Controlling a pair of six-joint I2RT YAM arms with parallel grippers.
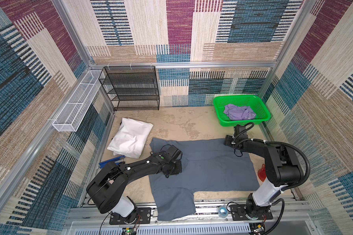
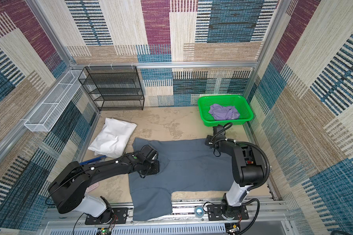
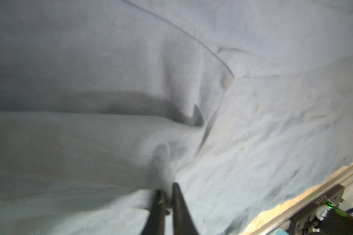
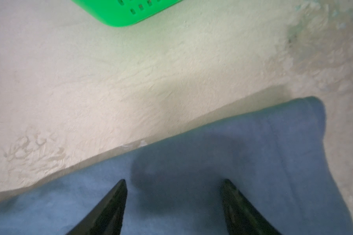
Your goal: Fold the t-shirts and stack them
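Left claw (image 3: pixel 168 189) clenched on a fold of the slate blue-grey t-shirt (image 3: pixel 110 142); right claw (image 4: pixel 174 181) released above it.

In both top views the slate blue-grey t-shirt lies spread on the desk (image 1: pixel 181 126), one part lapping over the near edge, while the lavender-purple t-shirt (image 1: pixel 239 112) sits crumpled in the green basket (image 1: pixel 243 122) at the far right. The left wrist view shows cloth bunched at the closed tips. The right wrist view shows jaws wide apart over the shirt's edge, near the basket.

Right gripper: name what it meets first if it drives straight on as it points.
Probably the blue-grey shirt lying under its open fingers; if it clears the hem, then the table. Depth is unclear.
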